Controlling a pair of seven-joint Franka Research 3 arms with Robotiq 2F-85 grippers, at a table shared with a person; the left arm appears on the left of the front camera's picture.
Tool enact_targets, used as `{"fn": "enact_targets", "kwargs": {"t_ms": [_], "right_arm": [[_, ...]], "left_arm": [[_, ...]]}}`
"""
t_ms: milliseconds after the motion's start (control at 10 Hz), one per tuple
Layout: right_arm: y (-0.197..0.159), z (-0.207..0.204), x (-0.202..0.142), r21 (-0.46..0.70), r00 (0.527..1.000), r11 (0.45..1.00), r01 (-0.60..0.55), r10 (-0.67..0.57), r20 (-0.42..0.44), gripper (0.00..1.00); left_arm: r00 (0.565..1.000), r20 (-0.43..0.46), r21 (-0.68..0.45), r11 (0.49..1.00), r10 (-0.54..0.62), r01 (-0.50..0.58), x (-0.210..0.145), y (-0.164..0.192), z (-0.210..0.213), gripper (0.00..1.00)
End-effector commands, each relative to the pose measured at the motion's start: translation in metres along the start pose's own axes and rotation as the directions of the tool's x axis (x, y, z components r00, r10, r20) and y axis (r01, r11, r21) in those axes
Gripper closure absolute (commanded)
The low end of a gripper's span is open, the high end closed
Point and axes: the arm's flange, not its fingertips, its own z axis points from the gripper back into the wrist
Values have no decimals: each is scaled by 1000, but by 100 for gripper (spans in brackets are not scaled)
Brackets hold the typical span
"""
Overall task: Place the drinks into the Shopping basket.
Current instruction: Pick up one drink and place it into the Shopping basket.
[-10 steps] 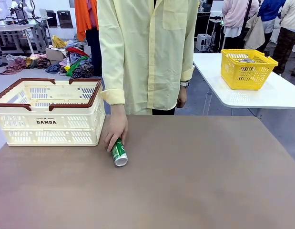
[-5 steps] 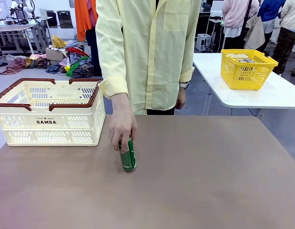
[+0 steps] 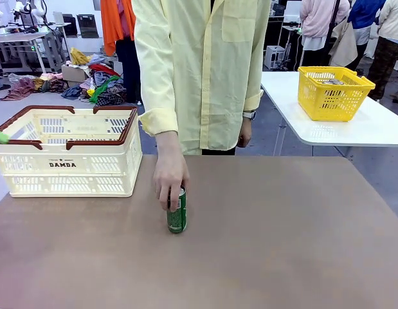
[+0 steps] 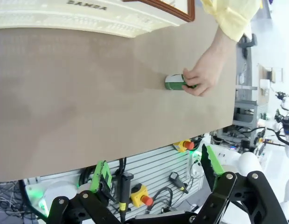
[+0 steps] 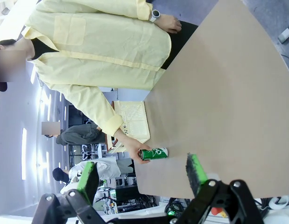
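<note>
One drink (image 3: 177, 215): slim green can with a white logo, upright on the brown counter (image 3: 282, 244), left of the middle and somewhat nearer the far edge than the near one. Gripped around its upper part by the person's hand (image 3: 168, 179), reaching down from the far side, fingers wrapped over the top. Same drink in the left wrist view (image 4: 173, 82), silver end showing, hand (image 4: 203, 76) closed on the opposite end. Again in the right wrist view (image 5: 154, 153), hand (image 5: 133, 148) on it.

Shopping basket (image 3: 63, 164): cream-white, slatted, dark red-brown rim handles, "DAMDA" on the near wall. Set at the far left corner of the counter, near the can but apart from it.

Both arms drawn back toward the near edge, well apart from the can. The left end effector (image 4: 156, 168): wide open, green pads far apart, nothing held. The right end effector (image 5: 142, 175): likewise wide open, nothing between the pads.

Person in a pale yellow shirt (image 3: 205, 71) at the far edge, other hand (image 3: 245, 132) hanging at the side. Beyond the far right corner, a white table (image 3: 379, 129) carrying a yellow mesh basket (image 3: 334, 96).
</note>
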Motion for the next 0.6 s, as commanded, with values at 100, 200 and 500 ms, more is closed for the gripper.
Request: {"fn": "enact_targets", "kwargs": {"t_ms": [100,200,500], "right_arm": [[2,1,1,17,1000,1000,-15,15,1,0],[2,1,1,17,1000,1000,-15,15,1,0],[2,1,1,17,1000,1000,-15,15,1,0]], "left_arm": [[1000,-8,102,995,-14,15,10,-64,-34,0],[1000,-17,139,990,-4,7,19,-60,-34,0],[998,-5,79,995,59,-58,27,-31,-29,0]]}}
